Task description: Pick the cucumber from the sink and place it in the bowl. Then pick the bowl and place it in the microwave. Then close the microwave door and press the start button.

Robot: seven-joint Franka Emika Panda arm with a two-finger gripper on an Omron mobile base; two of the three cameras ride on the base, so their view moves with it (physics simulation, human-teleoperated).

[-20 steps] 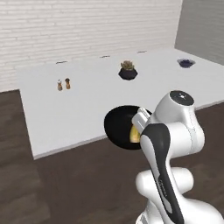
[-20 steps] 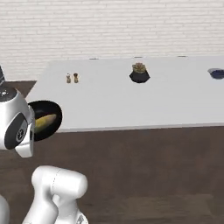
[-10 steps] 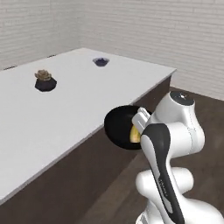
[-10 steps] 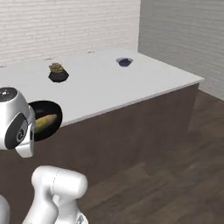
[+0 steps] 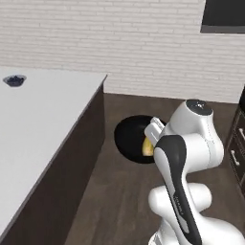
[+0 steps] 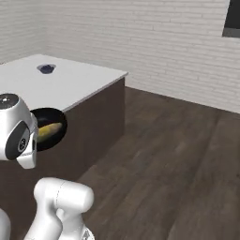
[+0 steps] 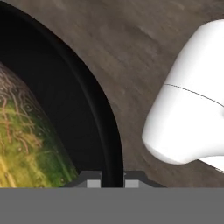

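One load hangs from our jaws: they are clamped on the rim of the bowl (image 5: 135, 138), one fingertip (image 7: 92, 180) inside the wall and one outside, seen edge-on in the hand view. The cucumber (image 6: 48, 131) lies inside the bowl, and the whole thing is carried in the air above the wooden floor (image 6: 178, 159), just off the end of the tabletop (image 5: 43, 110), close in front of the arm's white wrist.

We judge the risks to be two. The hold is at one point of the rim only, so a sharp swing or a hard stop of the base could let the bowl pivot or slip in the jaws. If it tips, the loose cucumber could roll over the low wall and drop to the floor.

In the right base view the cucumber's long axis runs roughly level across the bowl, tilted slightly upward at its right end. Which end counts as its tip, we cannot tell.
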